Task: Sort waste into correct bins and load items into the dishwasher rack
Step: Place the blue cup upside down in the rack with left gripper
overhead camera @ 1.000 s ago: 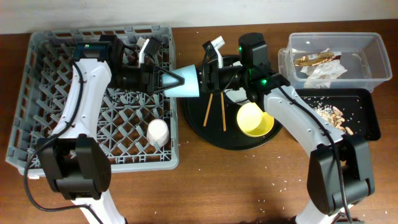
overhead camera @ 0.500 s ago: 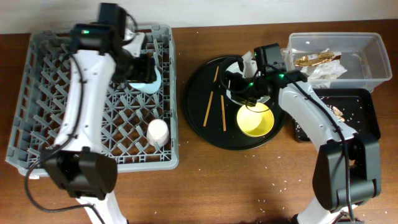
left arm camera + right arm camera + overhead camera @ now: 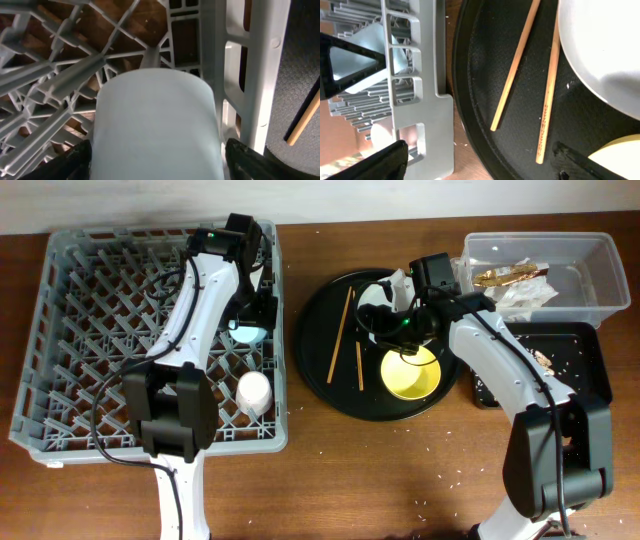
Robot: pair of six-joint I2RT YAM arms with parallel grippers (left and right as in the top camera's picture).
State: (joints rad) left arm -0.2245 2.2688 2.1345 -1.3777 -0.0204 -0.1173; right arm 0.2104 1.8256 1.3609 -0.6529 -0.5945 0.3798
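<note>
My left gripper (image 3: pixel 247 318) is opening around the light-blue cup (image 3: pixel 247 332), low at the right side of the grey dishwasher rack (image 3: pixel 70 340). In the left wrist view the cup (image 3: pixel 157 125) fills the space between my fingers (image 3: pixel 159 162). The pink-white cup (image 3: pixel 254 392) stands in the rack. My right gripper (image 3: pixel 385 320) is open and empty over the round black tray (image 3: pixel 320 380); in its wrist view (image 3: pixel 485 160) it is near two chopsticks (image 3: pixel 515 65) and the white plate (image 3: pixel 600 50). The yellow bowl (image 3: pixel 411 373) sits on that tray.
The clear tub (image 3: pixel 590 260) at the back right holds the gold-brown wrapper (image 3: pixel 510 275) and the napkin (image 3: pixel 525 297). The shallow black tray (image 3: pixel 585 385) in front of it holds food scraps (image 3: pixel 545 362). Rice bits lie scattered on the wooden table.
A little earlier both grippers held the blue cup between rack and round tray. The right gripper let go and drew back over the tray; the left carried the cup into the rack.
</note>
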